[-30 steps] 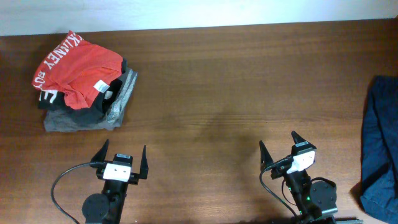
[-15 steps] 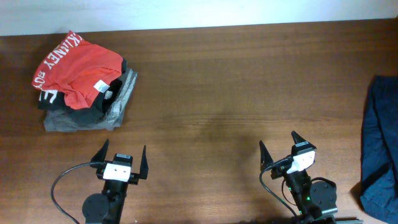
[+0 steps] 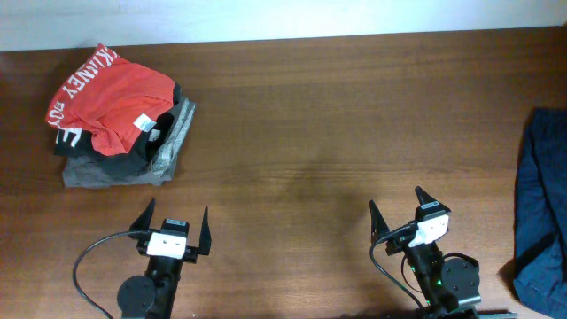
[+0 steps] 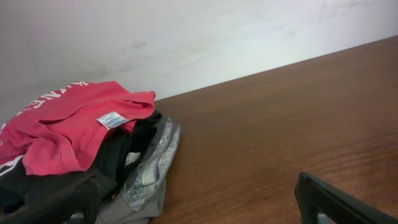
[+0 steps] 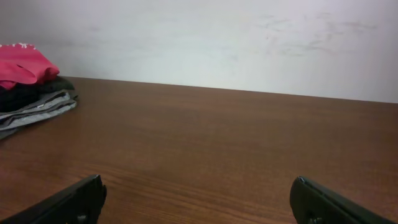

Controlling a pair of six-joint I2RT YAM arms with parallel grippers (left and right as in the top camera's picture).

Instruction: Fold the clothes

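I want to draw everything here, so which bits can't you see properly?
- Navy garment: overhead, cut off by the right edge, so its whole shape is unknown; neither wrist view shows it.
- Red shirt: overhead, lettering partly folded under, not fully readable.
- Black garment: left wrist, mostly hidden under the red shirt.
- Label: left wrist, too small to read.

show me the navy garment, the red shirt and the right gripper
navy garment (image 3: 542, 204): overhead view, middle of the visible cloth
red shirt (image 3: 111, 93): overhead view, middle of its top
right gripper (image 3: 395, 198): overhead view, midway between its fingertips
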